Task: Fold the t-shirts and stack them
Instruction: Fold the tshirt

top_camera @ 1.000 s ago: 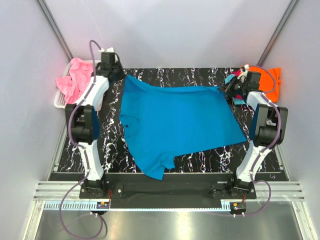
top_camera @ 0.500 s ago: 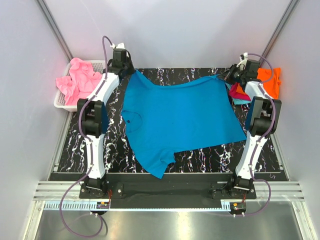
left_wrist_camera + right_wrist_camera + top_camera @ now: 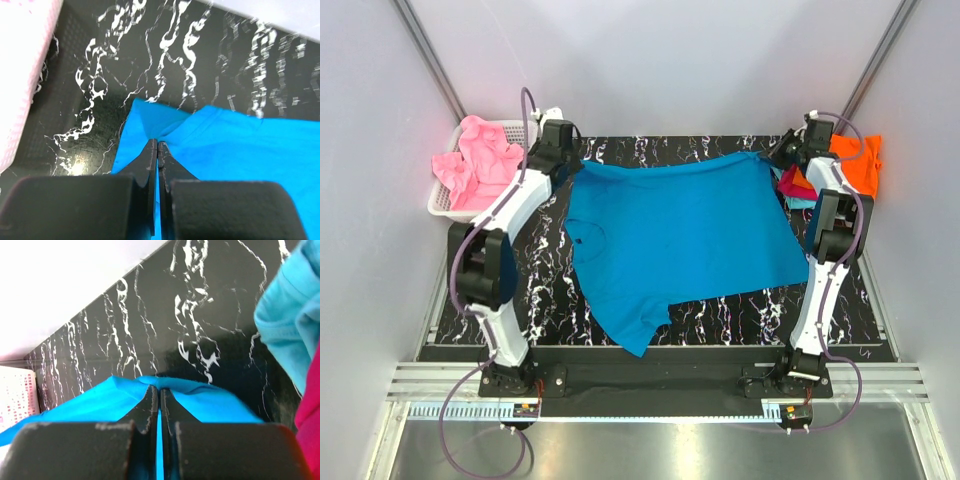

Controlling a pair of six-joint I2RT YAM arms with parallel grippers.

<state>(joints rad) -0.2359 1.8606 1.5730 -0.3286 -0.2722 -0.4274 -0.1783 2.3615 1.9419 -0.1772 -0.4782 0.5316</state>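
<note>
left gripper [image 3: 157,145] and right gripper [image 3: 159,390] pinch teal-blue t-shirt [image 3: 680,235], probably its hem.

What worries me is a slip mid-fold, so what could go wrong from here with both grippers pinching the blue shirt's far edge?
1. The left gripper and right gripper each pinch only a small bit of the teal t-shirt at its far hem, so the cloth may slip out under pull.
2. The right gripper sits close to the magenta t-shirt and could snag it.
</note>
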